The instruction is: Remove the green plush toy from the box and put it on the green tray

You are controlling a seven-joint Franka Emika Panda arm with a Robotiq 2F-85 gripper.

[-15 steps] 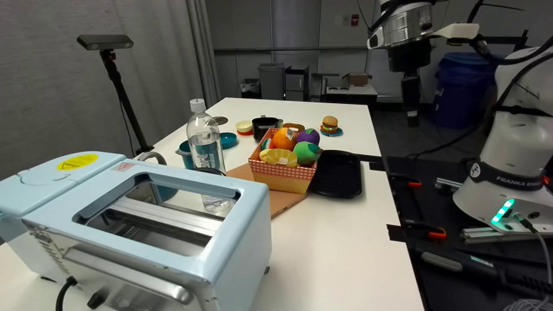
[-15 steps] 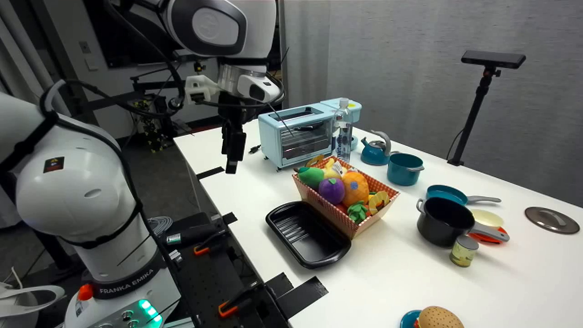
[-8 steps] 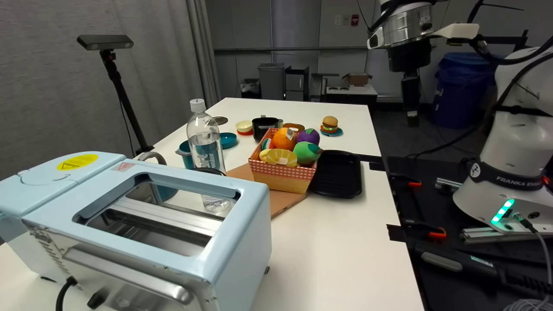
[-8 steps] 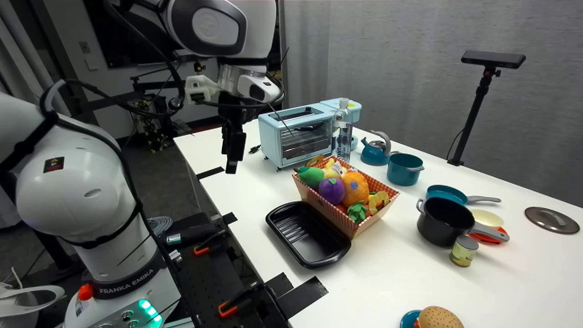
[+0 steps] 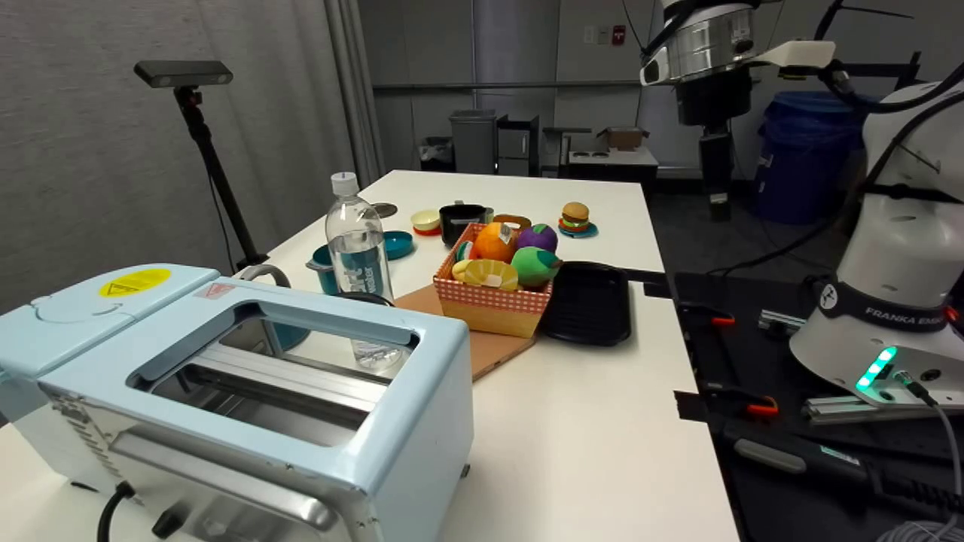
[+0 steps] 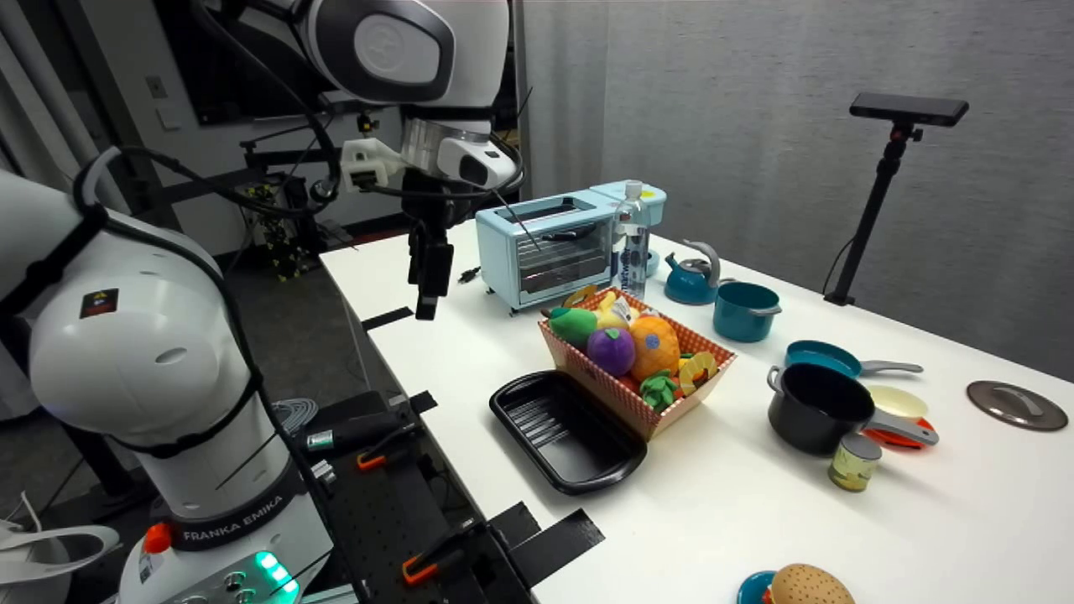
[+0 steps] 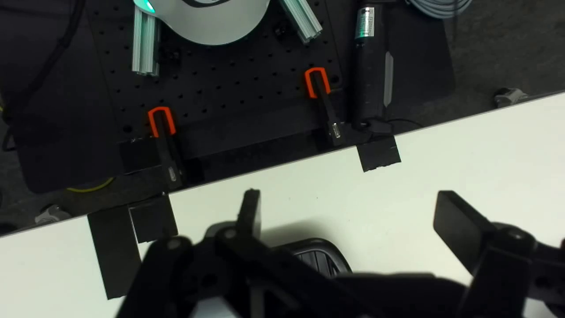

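The green plush toy (image 5: 533, 266) lies in the box among purple, orange and yellow toys; it also shows in an exterior view (image 6: 573, 326). The box (image 5: 489, 315) is open-topped with a red checked rim, and its wall shows in an exterior view (image 6: 597, 382). The tray (image 5: 591, 305) looks black and sits empty right beside the box (image 6: 560, 432). One tray corner shows in the wrist view (image 7: 321, 261). My gripper (image 7: 346, 207) is open and empty, its fingers wide apart. It hangs high above the table's edge side, away from the box, in both exterior views (image 5: 719, 207) (image 6: 426, 309).
A pale blue toaster oven (image 5: 429, 376) and a tall water bottle (image 6: 631, 247) stand beyond the box. A brown board (image 5: 493, 352) lies by the box. A black pot (image 6: 810, 411), a can (image 6: 855, 463), a teal pot (image 6: 745, 312) and a toy burger (image 5: 575, 216) stand on the table.
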